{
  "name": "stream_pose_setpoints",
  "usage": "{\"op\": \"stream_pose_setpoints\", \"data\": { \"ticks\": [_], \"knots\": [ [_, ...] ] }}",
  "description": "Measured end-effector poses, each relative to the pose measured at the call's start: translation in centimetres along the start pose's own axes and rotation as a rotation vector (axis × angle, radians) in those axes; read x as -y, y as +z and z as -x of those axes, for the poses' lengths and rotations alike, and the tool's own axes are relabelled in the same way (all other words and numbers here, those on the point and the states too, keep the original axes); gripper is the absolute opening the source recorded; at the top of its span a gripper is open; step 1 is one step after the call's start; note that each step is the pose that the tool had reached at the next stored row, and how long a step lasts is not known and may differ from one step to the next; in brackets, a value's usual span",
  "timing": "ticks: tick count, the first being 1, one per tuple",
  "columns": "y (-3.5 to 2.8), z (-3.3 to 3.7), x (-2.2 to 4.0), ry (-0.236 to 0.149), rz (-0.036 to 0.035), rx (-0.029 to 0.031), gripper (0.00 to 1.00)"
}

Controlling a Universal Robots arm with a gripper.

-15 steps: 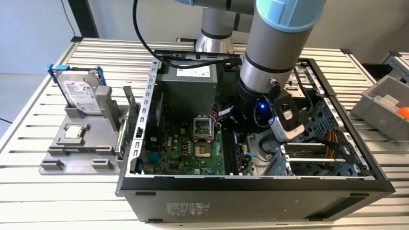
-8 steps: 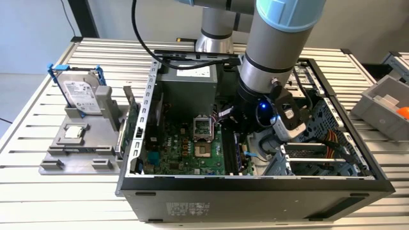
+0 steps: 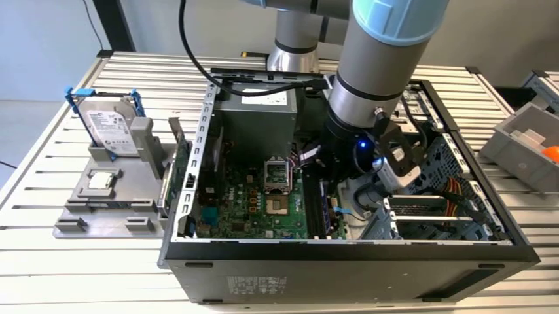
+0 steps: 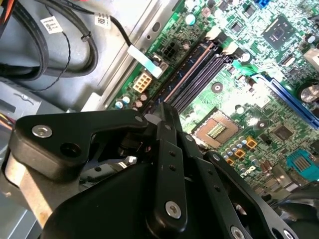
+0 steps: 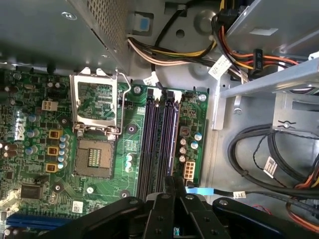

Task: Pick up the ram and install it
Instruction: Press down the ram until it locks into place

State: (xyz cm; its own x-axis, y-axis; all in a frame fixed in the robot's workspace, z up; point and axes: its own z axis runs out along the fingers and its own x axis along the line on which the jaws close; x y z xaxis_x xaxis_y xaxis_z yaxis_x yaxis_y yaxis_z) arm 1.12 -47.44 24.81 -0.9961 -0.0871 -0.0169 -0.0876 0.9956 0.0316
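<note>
Gripper down inside the PC case, fingers pinched together above the black RAM slots.
Can't tell if the ram is between the fingers. Empty CPU socket beside slots on motherboard.

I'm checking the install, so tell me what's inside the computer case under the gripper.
Under the gripper lie the black memory slots on the green motherboard, beside the open CPU socket. The slots are partly covered by the gripper, and a ram stick can't be made out.
</note>
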Motion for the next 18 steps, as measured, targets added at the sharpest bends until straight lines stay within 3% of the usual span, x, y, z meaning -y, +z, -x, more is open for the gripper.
{"op": "stream_pose_setpoints", "data": {
  "ticks": [3, 18],
  "knots": [
    [0.0, 0.09, 0.01, -0.021, 0.0134, 0.0005, 0.0],
    [0.0, 0.33, 0.03, -0.188, 0.0176, -0.0058, 0.0]
  ]
}}
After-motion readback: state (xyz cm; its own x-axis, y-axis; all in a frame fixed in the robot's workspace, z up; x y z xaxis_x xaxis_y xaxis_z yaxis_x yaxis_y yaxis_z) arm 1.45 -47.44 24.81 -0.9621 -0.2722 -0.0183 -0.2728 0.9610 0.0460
